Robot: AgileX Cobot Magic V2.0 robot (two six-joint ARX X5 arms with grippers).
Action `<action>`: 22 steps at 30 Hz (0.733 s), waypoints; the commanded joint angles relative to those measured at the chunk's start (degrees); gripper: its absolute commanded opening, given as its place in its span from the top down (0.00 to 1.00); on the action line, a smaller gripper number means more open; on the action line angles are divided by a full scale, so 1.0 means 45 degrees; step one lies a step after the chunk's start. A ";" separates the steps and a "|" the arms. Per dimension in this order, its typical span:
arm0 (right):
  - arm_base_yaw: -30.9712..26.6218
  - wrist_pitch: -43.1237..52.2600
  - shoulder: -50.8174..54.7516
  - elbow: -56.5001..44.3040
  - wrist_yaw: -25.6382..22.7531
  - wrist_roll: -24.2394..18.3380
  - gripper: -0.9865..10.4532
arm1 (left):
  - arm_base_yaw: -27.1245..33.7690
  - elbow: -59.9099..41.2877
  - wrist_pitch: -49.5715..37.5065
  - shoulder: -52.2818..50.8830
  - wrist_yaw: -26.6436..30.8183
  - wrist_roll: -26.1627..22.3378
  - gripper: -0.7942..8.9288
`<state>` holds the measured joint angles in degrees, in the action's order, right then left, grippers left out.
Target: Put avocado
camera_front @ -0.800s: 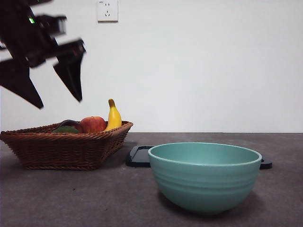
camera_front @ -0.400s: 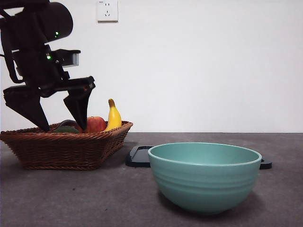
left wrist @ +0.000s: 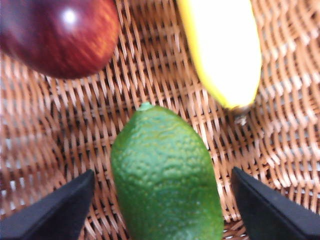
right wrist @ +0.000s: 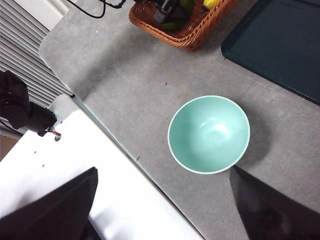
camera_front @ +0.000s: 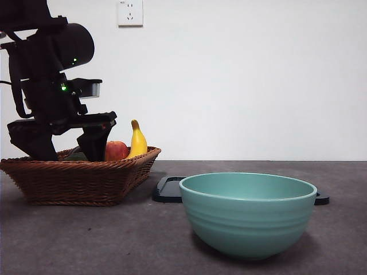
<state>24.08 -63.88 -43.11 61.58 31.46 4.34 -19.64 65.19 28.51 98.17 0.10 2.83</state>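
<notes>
Pebbly, dull green oval avocado (left wrist: 167, 180) on brown woven wicker basket (left wrist: 150, 85). Straddled by left end effector (left wrist: 162, 210), jaws spread, not gripping

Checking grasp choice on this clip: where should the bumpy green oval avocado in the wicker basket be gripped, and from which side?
Grip the bumpy green oval avocado across its widest middle, coming straight down from above. It lies flat on the woven wicker basket floor, and the open left gripper already straddles it, one jaw on each long side.

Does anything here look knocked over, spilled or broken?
Nothing stands out. The teal bowl sits upright, and the basket holds its fruit. The left gripper has its jaws open either side of the avocado, which looks undamaged.
</notes>
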 commanded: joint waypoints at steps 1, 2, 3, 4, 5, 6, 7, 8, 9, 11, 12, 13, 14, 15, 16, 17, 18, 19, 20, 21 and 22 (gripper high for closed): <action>0.0097 0.0092 -0.0058 0.0223 0.0005 0.0039 0.54 | -0.0058 0.0257 -0.0058 0.0253 0.0039 -0.0107 0.58; 0.0097 0.0092 -0.0058 0.0223 0.0000 0.0039 0.54 | -0.0058 0.0257 -0.0058 0.0253 0.0039 -0.0102 0.63; 0.0097 0.0092 -0.0058 0.0223 0.0000 0.0039 0.54 | -0.0058 0.0257 -0.0049 0.0253 0.0039 -0.0097 0.66; 0.0097 0.0092 -0.0058 0.0223 0.0000 0.0039 0.54 | -0.0058 0.0257 -0.0024 0.0253 0.0039 -0.0097 0.69; 0.0097 0.0092 -0.0058 0.0223 0.0000 0.0039 0.54 | -0.0058 0.0257 0.0015 0.0253 0.0034 -0.0102 0.72; 0.0097 0.0092 -0.0058 0.0223 0.0000 0.0039 0.54 | -0.0058 0.0257 0.0029 0.0253 0.0039 -0.0107 0.74; 0.0097 0.0087 -0.0058 0.0223 0.0000 0.0039 0.54 | -0.0058 0.0257 0.0029 0.0243 0.0034 -0.0107 0.74; 0.0097 0.0087 -0.0058 0.0223 0.0000 0.0039 0.54 | -0.0058 0.0267 0.0034 0.0228 0.0034 -0.0107 0.74; 0.0097 0.0087 -0.0058 0.0223 0.0000 0.0039 0.54 | -0.0058 0.0277 0.0049 0.0175 0.0034 -0.0102 0.74; 0.0097 0.0087 -0.0058 0.0223 0.0000 0.0039 0.54 | -0.0058 0.0389 0.0151 0.0019 0.0029 -0.0097 0.74; 0.0097 0.0087 -0.0058 0.0223 0.0000 0.0034 0.54 | -0.0058 0.0447 0.0219 -0.0107 0.0029 -0.0102 0.74; 0.0097 0.0087 -0.0058 0.0223 0.0000 0.0034 0.54 | -0.0068 0.0520 0.0282 -0.0262 0.0024 -0.0102 0.74; 0.0097 0.0092 -0.0058 0.0223 -0.0005 0.0034 0.54 | -0.0102 0.0646 0.0413 -0.0515 0.0024 -0.0102 0.74; 0.0097 0.0092 -0.0058 0.0223 -0.0005 0.0034 0.54 | -0.0146 0.0738 0.0495 -0.0738 0.0024 -0.0107 0.74; 0.0097 0.0092 -0.0058 0.0223 -0.0005 0.0029 0.54 | -0.0189 0.0840 0.0607 -0.0976 0.0019 -0.0112 0.74; 0.0097 0.0092 -0.0058 0.0223 0.0000 0.0029 0.54 | -0.0272 0.0986 0.0753 -0.1360 0.0000 -0.0112 0.74; 0.0097 0.0092 -0.0058 0.0223 -0.0005 0.0029 0.54 | -0.0345 0.1093 0.0831 -0.1627 -0.0044 -0.0112 0.74; 0.0097 0.0092 -0.0058 0.0223 -0.0005 0.0029 0.54 | -0.0442 0.1200 0.0947 -0.1933 -0.0126 -0.0112 0.74; 0.0097 0.0092 -0.0058 0.0223 -0.0005 0.0029 0.54 | -0.0607 0.1326 0.1083 -0.2341 -0.0277 -0.0112 0.74; 0.0097 0.0092 -0.0058 0.0223 -0.0005 0.0029 0.54 | -0.0753 0.1399 0.1137 -0.2637 -0.0447 -0.0107 0.74; 0.0097 0.0092 -0.0058 0.0223 -0.0005 0.0029 0.54 | -0.0918 0.1447 0.1190 -0.2953 -0.0641 -0.0102 0.74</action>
<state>24.08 -63.88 -43.11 61.58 31.46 4.34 -23.00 70.61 33.65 85.01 -1.98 2.83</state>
